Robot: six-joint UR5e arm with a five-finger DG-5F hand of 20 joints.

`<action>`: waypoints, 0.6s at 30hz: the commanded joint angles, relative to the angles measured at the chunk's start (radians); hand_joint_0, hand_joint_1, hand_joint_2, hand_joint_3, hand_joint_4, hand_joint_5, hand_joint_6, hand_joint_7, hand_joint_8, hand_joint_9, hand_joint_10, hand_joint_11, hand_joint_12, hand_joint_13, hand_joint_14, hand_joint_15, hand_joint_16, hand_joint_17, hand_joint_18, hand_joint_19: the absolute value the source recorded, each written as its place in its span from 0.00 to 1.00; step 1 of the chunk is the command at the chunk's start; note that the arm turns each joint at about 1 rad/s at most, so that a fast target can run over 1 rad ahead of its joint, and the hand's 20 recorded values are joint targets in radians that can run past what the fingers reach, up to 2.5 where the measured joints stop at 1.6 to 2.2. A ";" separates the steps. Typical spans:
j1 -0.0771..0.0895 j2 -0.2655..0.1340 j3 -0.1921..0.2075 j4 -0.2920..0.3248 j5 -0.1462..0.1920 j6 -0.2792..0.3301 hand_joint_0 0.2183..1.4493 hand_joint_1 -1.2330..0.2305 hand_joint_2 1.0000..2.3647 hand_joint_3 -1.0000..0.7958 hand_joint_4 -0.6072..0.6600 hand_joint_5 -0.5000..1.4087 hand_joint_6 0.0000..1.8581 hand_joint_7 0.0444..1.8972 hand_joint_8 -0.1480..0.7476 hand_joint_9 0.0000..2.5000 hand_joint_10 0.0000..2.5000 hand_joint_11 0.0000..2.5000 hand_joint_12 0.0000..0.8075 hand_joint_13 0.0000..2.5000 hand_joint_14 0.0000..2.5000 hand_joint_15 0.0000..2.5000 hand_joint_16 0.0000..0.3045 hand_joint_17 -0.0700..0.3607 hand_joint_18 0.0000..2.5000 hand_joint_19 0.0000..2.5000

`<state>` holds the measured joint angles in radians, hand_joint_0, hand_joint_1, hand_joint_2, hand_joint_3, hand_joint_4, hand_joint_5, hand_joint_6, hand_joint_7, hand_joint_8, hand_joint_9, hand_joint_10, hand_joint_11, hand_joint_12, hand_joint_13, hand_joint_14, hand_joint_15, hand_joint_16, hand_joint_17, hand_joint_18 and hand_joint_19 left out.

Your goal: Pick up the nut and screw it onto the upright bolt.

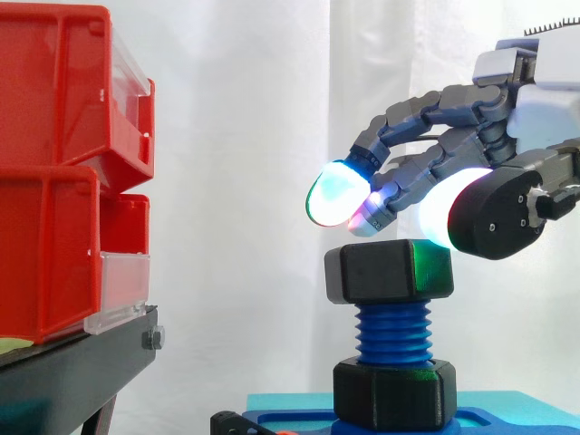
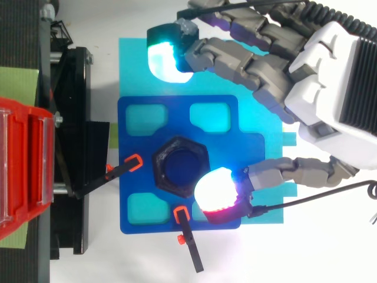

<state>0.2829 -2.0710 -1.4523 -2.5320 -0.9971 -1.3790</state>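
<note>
Nut is black and six-sided, and in the side view it sits at the top of the blue thread of the upright bolt. One bolt shows, and two black nuts: a lower nut sits at the foot of the thread, with bare thread between the two. The hand hangs just above the top nut, its fingers loosely bent and spread, grasping nothing. Its glowing pads are near the nut's upper face. Two red bins are stacked on a black stand at the left.

From above, the nut is a black hexagon ring with the bolt's blue end in its middle. The hand reaches in from the upper right, and one white-red pad overlaps the nut's lower right edge. This view adds a blue plate on a teal mat and two orange-tipped clamps.
</note>
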 commanded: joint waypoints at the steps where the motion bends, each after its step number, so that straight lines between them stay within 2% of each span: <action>1: 0.001 0.000 0.000 0.001 0.000 0.000 0.02 0.35 0.00 0.28 0.72 0.15 0.27 0.44 0.55 0.13 0.00 0.00 0.61 0.10 0.00 0.00 0.23 0.53 0.02 0.00; 3: 0.001 -0.001 0.000 0.001 0.000 0.000 0.02 0.42 0.00 0.28 0.73 0.16 0.27 0.44 0.55 0.13 0.00 0.00 0.61 0.10 0.00 0.00 0.23 0.53 0.01 0.00; 4: -0.001 0.000 0.000 0.001 0.000 0.000 0.03 0.51 0.00 0.28 0.73 0.16 0.27 0.43 0.56 0.14 0.00 0.00 0.61 0.10 0.00 0.00 0.23 0.53 0.01 0.00; 10: 0.001 0.000 0.000 0.007 0.002 0.000 0.05 0.70 0.00 0.28 0.70 0.17 0.27 0.39 0.56 0.15 0.00 0.00 0.60 0.09 0.00 0.00 0.23 0.52 0.00 0.00; 15: 0.007 0.000 0.000 0.015 0.003 0.000 0.09 0.85 0.00 0.28 0.68 0.17 0.27 0.37 0.53 0.15 0.00 0.00 0.58 0.08 0.00 0.00 0.21 0.50 0.00 0.00; 18: 0.010 -0.001 0.000 0.024 0.002 0.000 0.11 0.88 0.00 0.28 0.67 0.18 0.27 0.36 0.51 0.15 0.00 0.00 0.56 0.07 0.00 0.00 0.20 0.49 0.00 0.00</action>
<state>0.2895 -2.0718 -1.4521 -2.5172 -0.9951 -1.3790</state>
